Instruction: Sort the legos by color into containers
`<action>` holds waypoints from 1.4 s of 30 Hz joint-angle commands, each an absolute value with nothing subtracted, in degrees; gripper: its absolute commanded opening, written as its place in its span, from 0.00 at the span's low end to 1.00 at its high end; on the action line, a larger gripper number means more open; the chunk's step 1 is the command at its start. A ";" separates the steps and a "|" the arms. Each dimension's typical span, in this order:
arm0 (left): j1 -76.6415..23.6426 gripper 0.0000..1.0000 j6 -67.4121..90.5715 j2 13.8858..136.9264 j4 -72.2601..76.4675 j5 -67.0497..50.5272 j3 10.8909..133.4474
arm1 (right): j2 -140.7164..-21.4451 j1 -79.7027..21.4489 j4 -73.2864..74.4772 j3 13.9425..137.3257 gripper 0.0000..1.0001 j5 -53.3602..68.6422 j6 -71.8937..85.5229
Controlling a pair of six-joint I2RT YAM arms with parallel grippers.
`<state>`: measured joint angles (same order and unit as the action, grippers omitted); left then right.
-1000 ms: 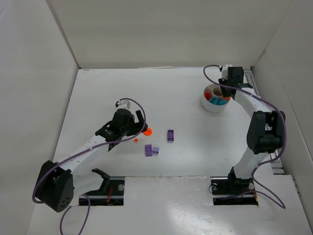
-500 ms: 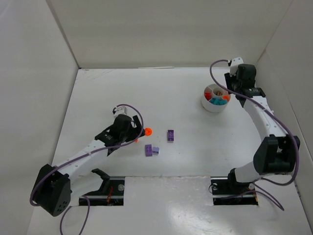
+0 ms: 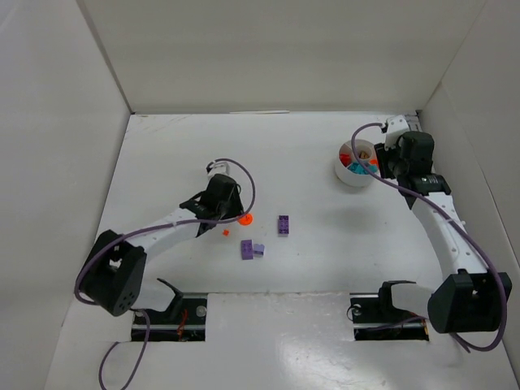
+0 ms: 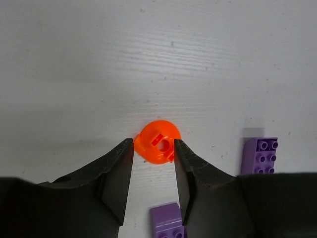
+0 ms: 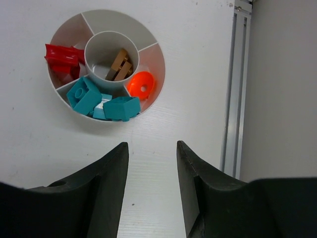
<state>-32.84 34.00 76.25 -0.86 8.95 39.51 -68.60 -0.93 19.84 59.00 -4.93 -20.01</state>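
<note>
Orange round brick centred between left gripper fingers, not yet pinched; right gripper gaping, empty, by dish.

purple bricks near orange piece, rail beside dish — right wall close

White arms; black pincers; purple cables
</note>
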 commanded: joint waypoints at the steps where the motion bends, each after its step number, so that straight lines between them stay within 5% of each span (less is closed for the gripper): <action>1: -35.41 0.35 29.37 78.83 0.97 11.16 44.12 | -66.80 -0.88 20.12 58.62 0.49 -3.87 -20.30; 6: -36.21 0.23 25.06 82.27 1.49 11.87 44.74 | -66.80 -0.88 20.65 58.62 0.49 -4.57 -20.30; 42: -36.21 0.21 16.35 83.93 5.80 -0.88 41.75 | -70.22 -0.88 21.18 59.77 0.49 -2.37 -21.36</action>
<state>-36.25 17.63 85.91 4.16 0.99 42.33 -70.00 -0.93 22.35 58.65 -3.51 -21.21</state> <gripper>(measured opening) 0.204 0.490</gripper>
